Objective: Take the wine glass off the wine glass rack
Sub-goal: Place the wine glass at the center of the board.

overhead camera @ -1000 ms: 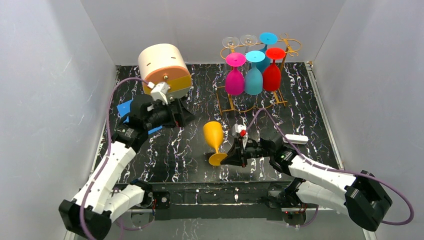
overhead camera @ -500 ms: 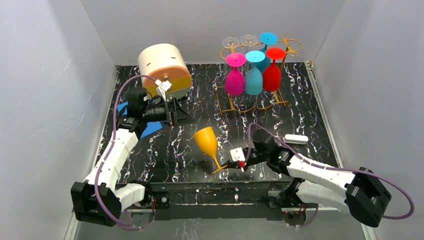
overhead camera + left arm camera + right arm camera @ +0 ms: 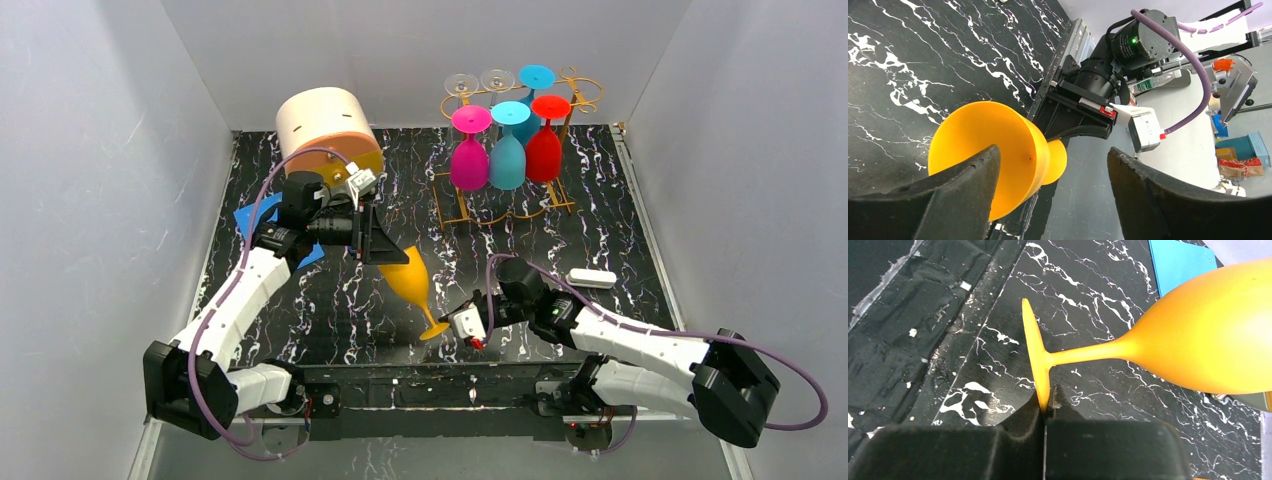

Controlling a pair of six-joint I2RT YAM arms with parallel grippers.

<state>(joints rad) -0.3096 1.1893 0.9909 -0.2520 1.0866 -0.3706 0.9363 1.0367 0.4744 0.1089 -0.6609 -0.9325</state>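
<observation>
an orange wine glass [image 3: 410, 278] hung tilted above the black marbled table [image 3: 620, 200], well in front of the wine glass rack [image 3: 503, 208] and clear of its rails. its bowl was nearer the rack and its foot pointed away from it.

the right gripper [image 3: 1044, 409] was clenched on the rim of the round foot, the thin disc pinched edge-on between two black fingers. in the right wrist view the stem ran out to the bowl.

the left gripper [image 3: 1053, 155], in front of the rack and to its left, stood spread wide at the mouth of the bowl. one finger [image 3: 958, 195] overlapped the rim and the other stood apart from the glass. whether the nearer finger touched the glass could not be told.

on the rack a pink glass [image 3: 469, 160], a light blue glass [image 3: 508, 155] and a red glass [image 3: 544, 150] hung upside down in the front row. a darker blue glass [image 3: 536, 78] and two clear glasses [image 3: 478, 82] hung behind them.

a cream and orange drum [image 3: 325, 135] sat left of the rack. a blue sheet [image 3: 250, 218] lay farther left and forward. a small white bar [image 3: 592, 278] lay in front of the rack's right end.
</observation>
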